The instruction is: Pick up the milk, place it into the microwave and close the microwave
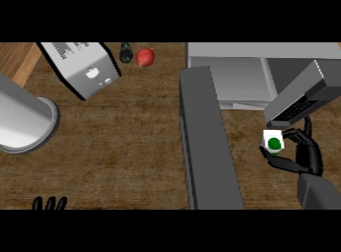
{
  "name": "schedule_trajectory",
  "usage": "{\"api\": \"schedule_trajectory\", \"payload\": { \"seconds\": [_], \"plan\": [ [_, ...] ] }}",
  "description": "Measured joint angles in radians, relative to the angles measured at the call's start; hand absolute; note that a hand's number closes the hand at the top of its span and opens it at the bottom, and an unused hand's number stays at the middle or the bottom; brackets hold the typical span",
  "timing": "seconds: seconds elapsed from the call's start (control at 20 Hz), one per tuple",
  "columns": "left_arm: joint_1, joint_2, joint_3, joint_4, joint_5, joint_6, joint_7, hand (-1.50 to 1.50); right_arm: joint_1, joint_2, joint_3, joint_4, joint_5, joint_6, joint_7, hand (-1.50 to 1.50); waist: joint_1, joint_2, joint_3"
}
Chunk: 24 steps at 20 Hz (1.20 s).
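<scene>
Head view: the right hand [298, 153] curls its fingers around the milk carton [273, 142] at four o'clock, just outside the microwave [235, 74], whose door [206, 142] stands open to receive it, while the left hand [50, 203] rests at seven o'clock, fingers straight.

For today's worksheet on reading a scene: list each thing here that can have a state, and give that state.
Microwave: open, door swung out.
Milk carton: upright, held off the counter by the microwave.
Right hand: curled round the carton.
Left hand: resting open at the lower edge.
</scene>
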Motion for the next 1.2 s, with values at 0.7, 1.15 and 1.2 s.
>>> {"api": "schedule_trajectory", "payload": {
  "seconds": [0.7, 1.15, 1.2],
  "plan": [
    [0.003, 0.017, 0.013, -0.011, 0.023, -0.007, 0.008, -1.50, -0.029, 0.108, -0.009, -0.042, -0.027, -0.051, -0.023, 1.50, -0.013, -0.004, -0.002],
    [0.030, 0.019, -0.010, -0.003, 0.012, -0.003, -0.010, -1.50, 0.058, 0.136, 0.062, -0.210, -0.020, -0.025, 0.014, 1.50, -0.036, -0.015, 0.001],
    [0.044, 0.018, -0.026, -0.014, 0.005, -0.001, -0.011, -1.50, 0.077, 0.135, 0.073, -0.237, -0.019, -0.021, 0.023, 1.50, -0.038, -0.016, 0.001]
  ]
}}
